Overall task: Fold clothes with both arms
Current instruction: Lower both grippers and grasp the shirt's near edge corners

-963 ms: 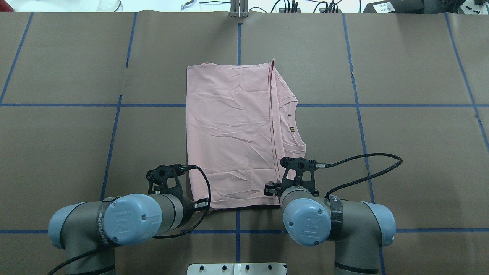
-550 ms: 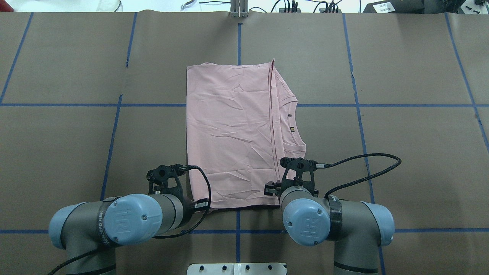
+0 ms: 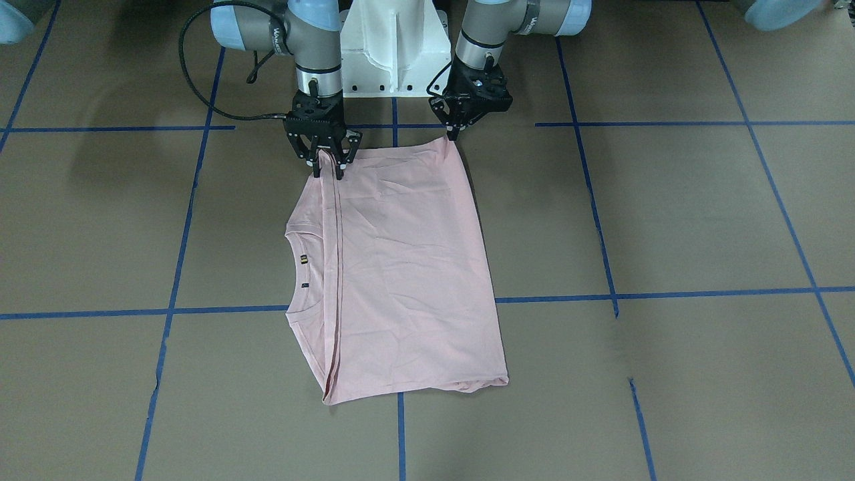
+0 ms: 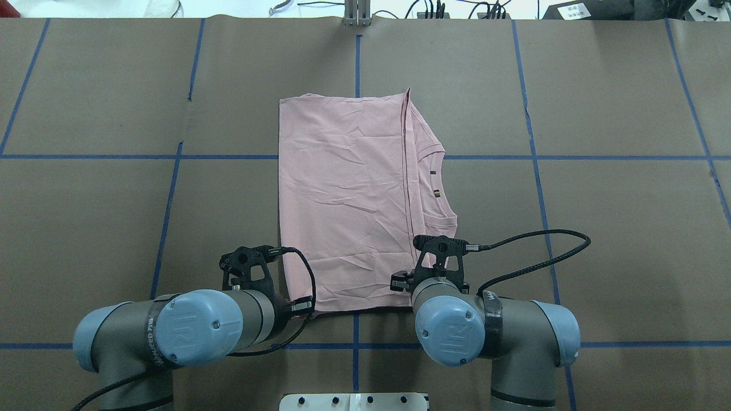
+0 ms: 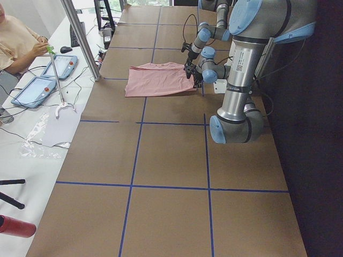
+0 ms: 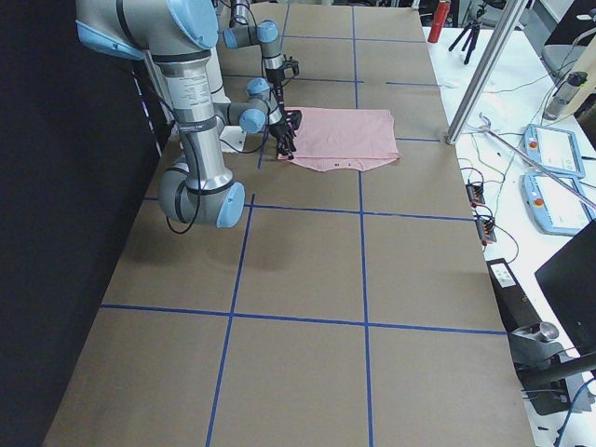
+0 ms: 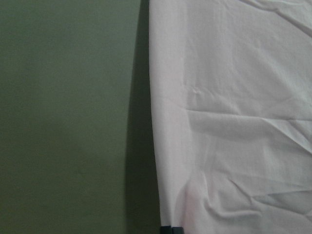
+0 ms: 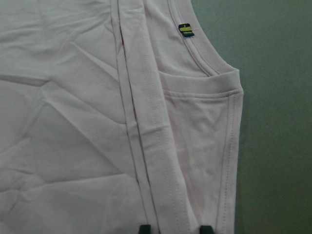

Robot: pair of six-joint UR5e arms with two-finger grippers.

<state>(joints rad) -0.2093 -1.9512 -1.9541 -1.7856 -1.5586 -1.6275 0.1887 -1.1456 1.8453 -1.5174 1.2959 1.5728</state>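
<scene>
Shirt (image 4: 342, 200): pink, lies flat on the brown table (image 4: 599, 200), mid-table, across the centre one of the blue tape lines (image 4: 85, 156). It is folded into a rough rectangle with the long side running away from the robot. One folded-over edge with a double seam runs lengthwise. The neckline and a small dark tag (image 8: 185, 29) show past that edge, on the robot's right side. Cloth is lightly creased; no print is in view.

Left gripper (image 3: 453, 135): at the near left corner of the shirt, pointing down. Jaws are drawn together to a narrow point and pinch that corner. The left wrist view shows a single dark tip at the shirt's side edge, with bare table beside it.

Right gripper (image 3: 327, 175): at the near right end of the shirt, over the seamed edge. Jaws stand apart and hold nothing. The two fingertips (image 8: 145, 228) straddle the strip of cloth just right of the seams, down at the fabric; cannot tell whether they press it.

Both wrists sit low, just in front of the white pedestal (image 3: 391, 40).
</scene>
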